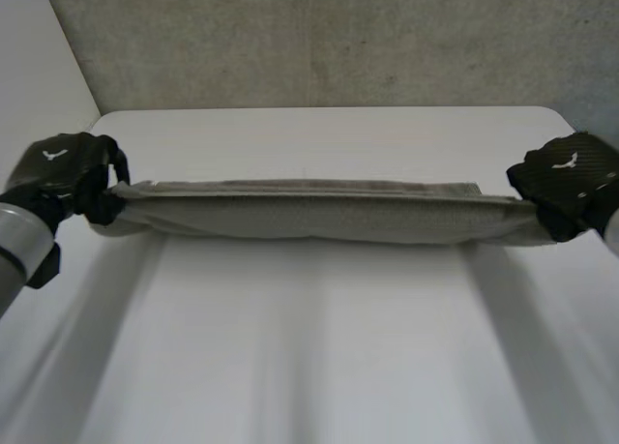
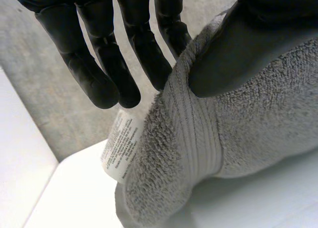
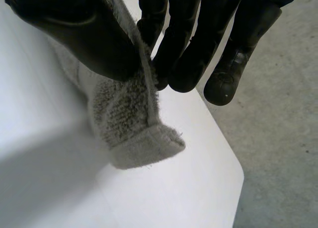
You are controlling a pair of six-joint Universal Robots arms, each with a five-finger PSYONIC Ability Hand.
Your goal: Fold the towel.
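**White tabletop point(image 1: 309, 367), grey towel point(image 1: 309, 217) stretched between two hands**

The nearest stretch of the tabletop lies bare, crossed by soft shadows. Past it, about midway across, the towel hangs as one long, narrow band from side to side, with its long edges stacked along the top and its belly sagging low in the middle. Whether that belly touches the tabletop I cannot tell.

The left hand point(image 1: 68, 173) has the towel's left end. In the left wrist view its thumb point(image 2: 238, 54) presses on the terry and its fingers point(image 2: 94, 74) run nearly straight on the far side, so the end is pinched between them. A white printed label point(image 2: 121, 143) sticks out of the hem just below the fingertips (its print is too small to read), and the end droops well above the tabletop.

The right hand point(image 1: 566, 178) has the right end. In the right wrist view the cloth is squeezed between the thumb point(image 3: 74, 34) and the fingers point(image 3: 189, 64), and a short folded corner juts out below the grasp, above the tabletop's rounded corner.

Both hands sit near the tabletop's side edges, well apart. Beyond the towel the tabletop runs on to its far edge, and behind that is rough grey concrete point(image 1: 319, 38).
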